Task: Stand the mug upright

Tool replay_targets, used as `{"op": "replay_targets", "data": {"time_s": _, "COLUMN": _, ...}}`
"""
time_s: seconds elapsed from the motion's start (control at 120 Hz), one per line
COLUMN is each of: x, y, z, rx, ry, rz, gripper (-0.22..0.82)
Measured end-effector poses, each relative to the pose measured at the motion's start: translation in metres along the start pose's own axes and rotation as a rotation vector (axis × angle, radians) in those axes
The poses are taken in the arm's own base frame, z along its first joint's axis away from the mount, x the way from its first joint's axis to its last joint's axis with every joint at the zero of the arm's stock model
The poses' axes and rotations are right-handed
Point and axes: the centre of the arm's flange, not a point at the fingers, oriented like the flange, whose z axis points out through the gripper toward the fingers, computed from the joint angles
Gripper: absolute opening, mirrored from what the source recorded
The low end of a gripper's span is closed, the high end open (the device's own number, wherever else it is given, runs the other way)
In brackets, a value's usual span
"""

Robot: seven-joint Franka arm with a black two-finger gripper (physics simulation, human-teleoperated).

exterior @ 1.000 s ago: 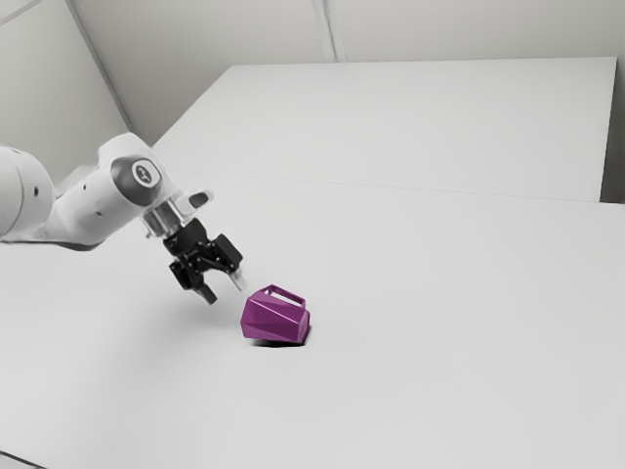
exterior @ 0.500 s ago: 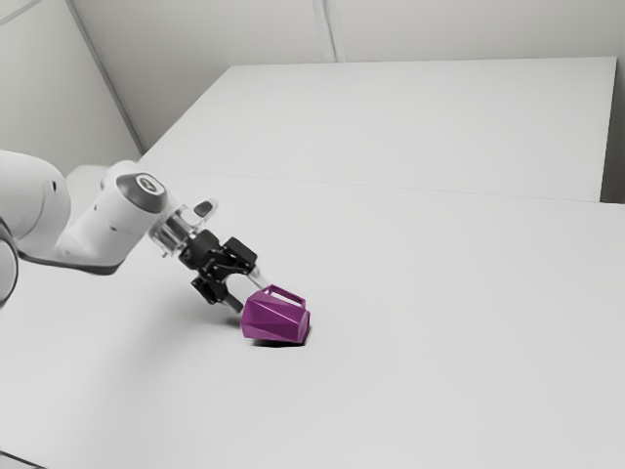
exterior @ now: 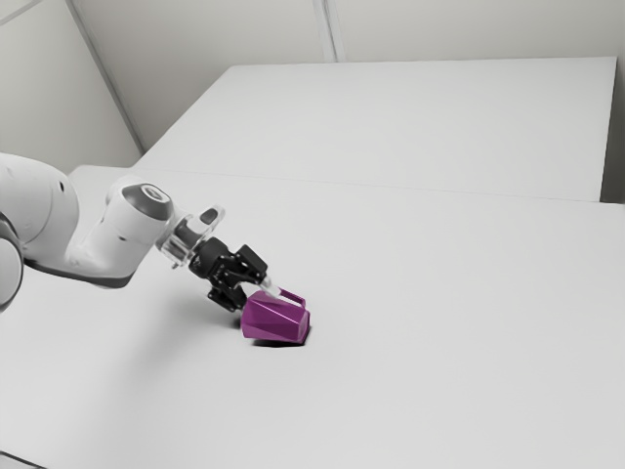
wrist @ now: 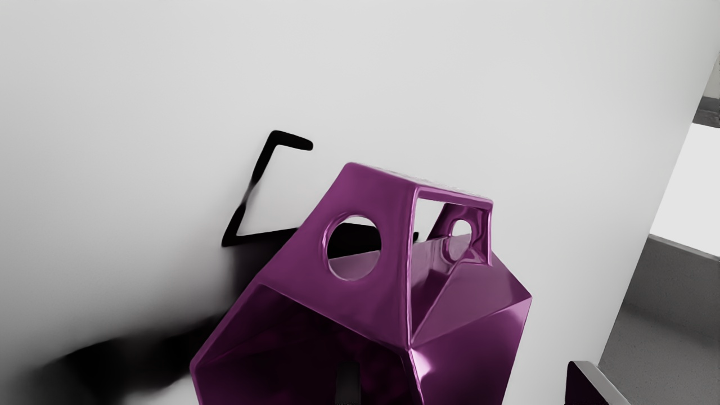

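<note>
One side in, one side out, straddling the rim of the toppled purple mug (exterior: 276,320), with gripper (exterior: 259,301) jaws released and parted!

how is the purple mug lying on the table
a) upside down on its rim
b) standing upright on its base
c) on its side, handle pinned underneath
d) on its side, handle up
D: the mug rests on its side, its open mouth facing the gripper, and its handle rises from the upper side.
</note>
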Motion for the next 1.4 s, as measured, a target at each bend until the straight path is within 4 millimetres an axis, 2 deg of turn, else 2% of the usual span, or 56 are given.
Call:
{"op": "replay_targets", "data": {"time_s": 0.108, "x": 0.001, "y": 0.000, "z": 0.001, "rx": -0.007, "ry": 0.003, "rz": -0.003, "gripper": 0.10}}
{"op": "replay_targets", "data": {"time_s": 0.167, "x": 0.001, "y": 0.000, "z": 0.001, "rx": -0.008, "ry": 0.005, "rz": -0.004, "gripper": 0.03}}
{"op": "replay_targets", "data": {"time_s": 0.308, "x": 0.002, "y": 0.001, "z": 0.001, "rx": -0.012, "ry": 0.012, "rz": -0.005, "gripper": -0.04}}
{"op": "replay_targets", "data": {"time_s": 0.525, "x": 0.003, "y": 0.014, "z": -0.004, "rx": -0.065, "ry": 0.045, "rz": 0.002, "gripper": -0.15}}
{"op": "replay_targets", "data": {"time_s": 0.775, "x": 0.001, "y": 0.025, "z": -0.010, "rx": -0.086, "ry": 0.062, "rz": 0.026, "gripper": -0.18}}
{"op": "replay_targets", "data": {"time_s": 0.908, "x": 0.000, "y": 0.037, "z": -0.022, "rx": -0.056, "ry": 0.088, "rz": 0.054, "gripper": -0.18}}
{"op": "replay_targets", "data": {"time_s": 1.158, "x": -0.001, "y": 0.059, "z": -0.050, "rx": 0.179, "ry": 0.152, "rz": 0.108, "gripper": -0.18}}
{"op": "replay_targets", "data": {"time_s": 1.3, "x": -0.005, "y": 0.078, "z": -0.052, "rx": 0.372, "ry": 0.159, "rz": 0.148, "gripper": -0.18}}
{"op": "replay_targets", "data": {"time_s": 1.4, "x": -0.007, "y": 0.083, "z": -0.046, "rx": 0.478, "ry": 0.150, "rz": 0.146, "gripper": -0.18}}
